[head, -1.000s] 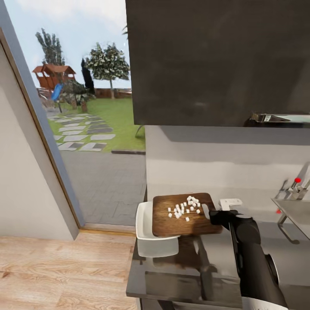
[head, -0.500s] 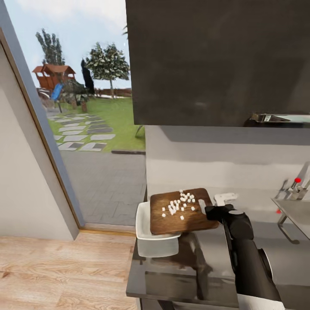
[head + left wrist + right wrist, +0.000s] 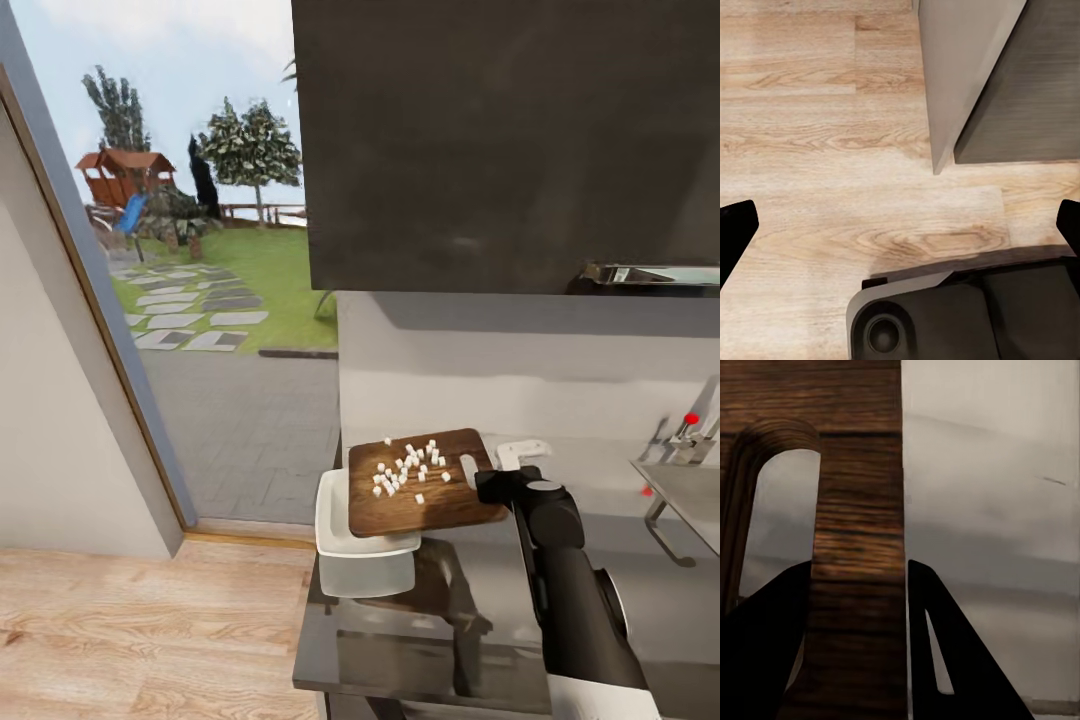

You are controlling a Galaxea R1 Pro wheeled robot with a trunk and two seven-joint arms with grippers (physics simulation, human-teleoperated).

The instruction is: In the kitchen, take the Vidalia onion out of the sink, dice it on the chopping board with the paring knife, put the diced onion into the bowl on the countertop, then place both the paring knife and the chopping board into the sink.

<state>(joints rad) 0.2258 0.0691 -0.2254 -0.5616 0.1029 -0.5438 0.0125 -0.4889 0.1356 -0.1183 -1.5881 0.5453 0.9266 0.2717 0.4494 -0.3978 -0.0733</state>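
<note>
My right gripper (image 3: pixel 487 486) is shut on the slot-handle end of the dark-brown chopping board (image 3: pixel 425 483) and holds it above the countertop (image 3: pixel 480 610), tilted down toward the bowl. Several small white onion dice (image 3: pixel 405 468) lie on the board's middle. The board's low end overhangs the white squarish bowl (image 3: pixel 340 530) at the counter's left end. In the right wrist view the board (image 3: pixel 859 547) runs between the dark fingers (image 3: pixel 765 660). My left gripper (image 3: pixel 900 225) hangs open over the wood floor. The paring knife is out of view.
The sink's drainboard (image 3: pixel 690 495) and faucet with red knob (image 3: pixel 690 418) are at the far right. Dark upper cabinets (image 3: pixel 500 140) hang above the counter. A glass door (image 3: pixel 200 300) to a garden is at the left. My base (image 3: pixel 960 319) stands on wood floor (image 3: pixel 140 630).
My right gripper has raised the board's handle end and carried it slightly left. The onion dice have slid along the board toward the bowl.
</note>
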